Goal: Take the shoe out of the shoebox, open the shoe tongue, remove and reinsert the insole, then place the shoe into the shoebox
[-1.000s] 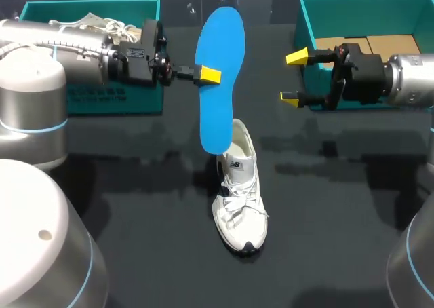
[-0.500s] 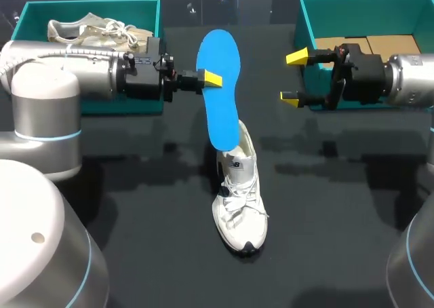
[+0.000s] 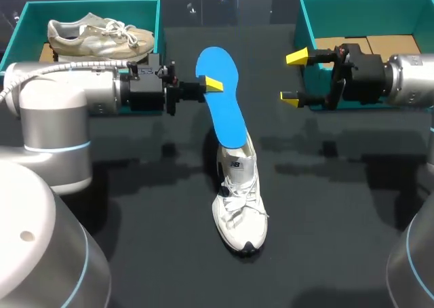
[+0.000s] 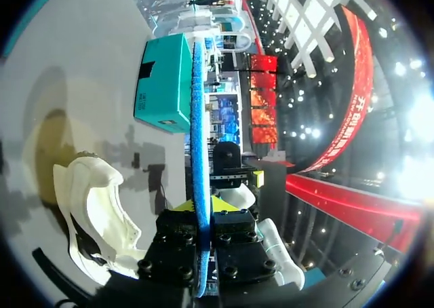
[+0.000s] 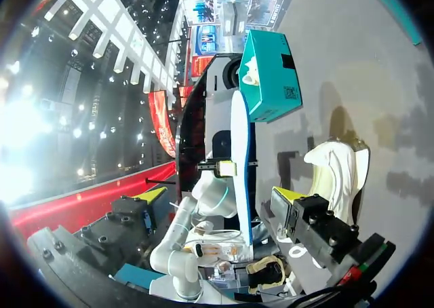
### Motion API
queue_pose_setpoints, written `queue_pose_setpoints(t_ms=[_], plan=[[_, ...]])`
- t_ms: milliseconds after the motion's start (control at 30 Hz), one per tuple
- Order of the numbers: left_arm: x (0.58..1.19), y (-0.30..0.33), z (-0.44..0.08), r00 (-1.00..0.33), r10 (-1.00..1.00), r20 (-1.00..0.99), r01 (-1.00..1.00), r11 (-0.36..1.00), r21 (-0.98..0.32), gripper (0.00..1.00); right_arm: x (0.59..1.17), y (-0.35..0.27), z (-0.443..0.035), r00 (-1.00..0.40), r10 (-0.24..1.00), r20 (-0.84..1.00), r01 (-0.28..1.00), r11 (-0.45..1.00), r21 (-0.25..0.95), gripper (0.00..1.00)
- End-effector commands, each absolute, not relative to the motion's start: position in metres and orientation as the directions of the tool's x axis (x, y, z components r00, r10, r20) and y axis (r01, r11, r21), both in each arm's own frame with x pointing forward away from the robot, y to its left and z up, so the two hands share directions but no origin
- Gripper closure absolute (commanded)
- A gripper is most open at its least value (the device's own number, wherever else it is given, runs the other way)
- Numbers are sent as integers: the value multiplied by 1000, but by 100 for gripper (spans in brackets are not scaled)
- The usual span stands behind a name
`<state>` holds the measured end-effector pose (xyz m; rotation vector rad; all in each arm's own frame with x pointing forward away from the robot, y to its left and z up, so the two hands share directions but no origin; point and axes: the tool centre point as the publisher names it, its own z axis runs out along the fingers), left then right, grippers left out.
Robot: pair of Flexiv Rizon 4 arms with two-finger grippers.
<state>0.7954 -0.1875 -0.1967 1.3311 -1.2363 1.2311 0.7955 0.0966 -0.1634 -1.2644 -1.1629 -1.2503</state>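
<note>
My left gripper (image 3: pixel 211 85) is shut on the edge of a blue insole (image 3: pixel 222 111), which hangs tilted with its lower end at the heel opening of a white shoe (image 3: pixel 239 199). The shoe stands upright mid-table, toe toward the front. In the left wrist view the insole (image 4: pixel 198 138) runs edge-on out of the gripper (image 4: pixel 201 209), with the shoe (image 4: pixel 95 213) beside and below it. My right gripper (image 3: pixel 294 78) hangs open and empty in front of the right shoebox (image 3: pixel 366 1). From the right wrist view I see the insole (image 5: pixel 241 152) and the shoe (image 5: pixel 336 179) ahead.
A teal shoebox (image 3: pixel 88 4) at the back left holds a second, beige shoe (image 3: pixel 98 35). The right teal shoebox shows only cardboard inside. Dark bare table (image 3: pixel 339 220) surrounds the white shoe.
The left arm has lowered the insole and tipped it, bringing its lower end down to the shoe's opening. The right arm has stayed still.
</note>
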Motion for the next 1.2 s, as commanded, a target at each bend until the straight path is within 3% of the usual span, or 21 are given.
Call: queue_pose_setpoints(t_ms=[33,133,500,800,1200], plan=[[796,-191,-201,9,-74,997,-996,-92,2,100,795,96,-163,15,-1,1000,997,-69,-15,0],[797,-192,-204,21,-70,997,-995,-100,14,100,795,96,-161,15,24,1000,998,-65,-13,0],[801,-193,-210,41,-60,997,-993,-110,35,100,794,93,-132,-2,369,929,998,-61,26,0],[801,-193,-210,41,-60,997,-993,-110,35,100,795,97,-116,42,587,808,998,-65,-5,0],[801,-193,-210,41,-60,997,-993,-110,35,100,792,122,-88,29,817,576,996,-75,56,0]])
